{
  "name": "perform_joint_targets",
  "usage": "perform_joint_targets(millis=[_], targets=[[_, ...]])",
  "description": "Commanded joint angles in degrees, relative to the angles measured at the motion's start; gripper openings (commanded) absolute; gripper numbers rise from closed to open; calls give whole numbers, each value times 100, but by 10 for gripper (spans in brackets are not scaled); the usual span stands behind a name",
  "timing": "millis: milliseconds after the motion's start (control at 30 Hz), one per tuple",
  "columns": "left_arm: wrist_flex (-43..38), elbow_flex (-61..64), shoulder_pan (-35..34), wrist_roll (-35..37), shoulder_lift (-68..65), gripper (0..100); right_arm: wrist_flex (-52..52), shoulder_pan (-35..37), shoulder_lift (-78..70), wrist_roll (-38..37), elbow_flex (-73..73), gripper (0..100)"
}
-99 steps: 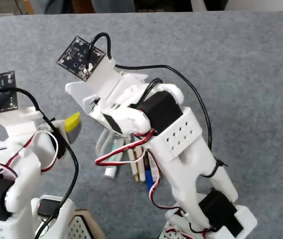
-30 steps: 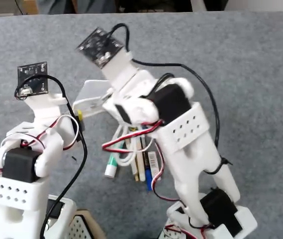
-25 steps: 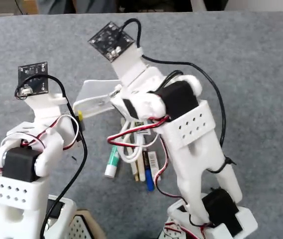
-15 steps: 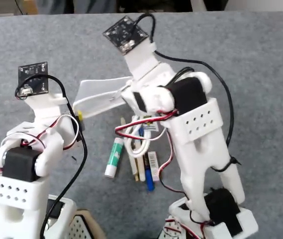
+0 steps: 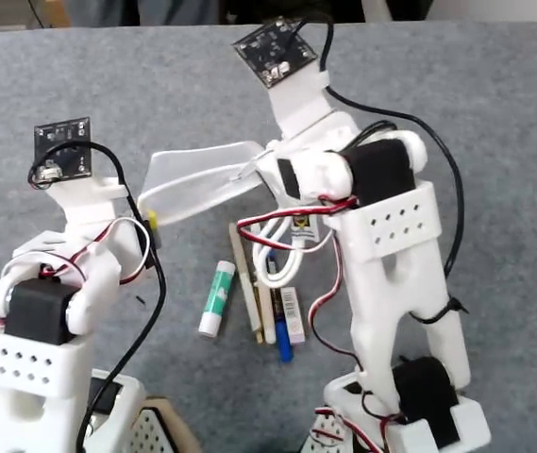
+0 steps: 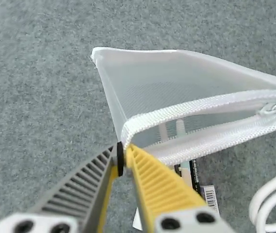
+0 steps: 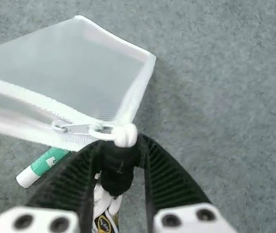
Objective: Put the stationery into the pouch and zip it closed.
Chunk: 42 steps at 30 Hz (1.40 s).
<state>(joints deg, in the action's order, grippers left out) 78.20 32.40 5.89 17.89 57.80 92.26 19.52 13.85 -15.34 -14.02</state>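
Step, likely: unzipping translucent white mesh pouch [image 5: 192, 179] | left gripper [image 6: 121, 155] clamps corner | right gripper [image 7: 121, 145] pinches zipper pull [image 7: 82, 128] | next: load green-white glue stick [image 5: 217, 298]

A grey felt mat [image 5: 504, 123] lies under everything (its nap is plain in both wrist views). A tan board corner [image 5: 166, 423] juts in at the near edge; a wooden piece [image 5: 54, 11] sits beyond the far edge.
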Motion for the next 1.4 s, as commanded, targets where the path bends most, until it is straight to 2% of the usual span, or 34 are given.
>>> perform_joint_targets(millis=[0, 233, 300, 433, 533, 667, 800, 967, 1133, 1267, 1367], targets=[[62, -215, 22, 0, 44, 29, 9, -273, 92, 35, -242, 12], [35, -233, 31, 9, 18, 29, 26, -237, 92, 18, -242, 23], [53, -233, 31, 0, 9, 29, 176, -211, 92, 26, -286, 87], [53, -233, 31, 0, 9, 29, 571, 237, 92, -149, -286, 286], [53, -242, 31, 0, 9, 29, 651, 545, 92, -316, -286, 354], [97, -488, 31, 35, 9, 28, 651, 800, 312, -352, -251, 359], [642, -1314, 57, 70, -9, 28, 651, 914, 787, -352, -242, 359], [1495, -2193, 576, 246, -9, 28, 659, 914, 1288, -316, -242, 358], [2233, -2492, 1103, 404, 0, 28, 870, 914, 1640, -308, -233, 358], [2259, -2378, 1147, 404, 53, 28, 879, 985, 1930, 0, -66, 358], [2259, -2378, 1147, 580, 35, 28, 897, 1407, 2343, -114, 514, 358]])
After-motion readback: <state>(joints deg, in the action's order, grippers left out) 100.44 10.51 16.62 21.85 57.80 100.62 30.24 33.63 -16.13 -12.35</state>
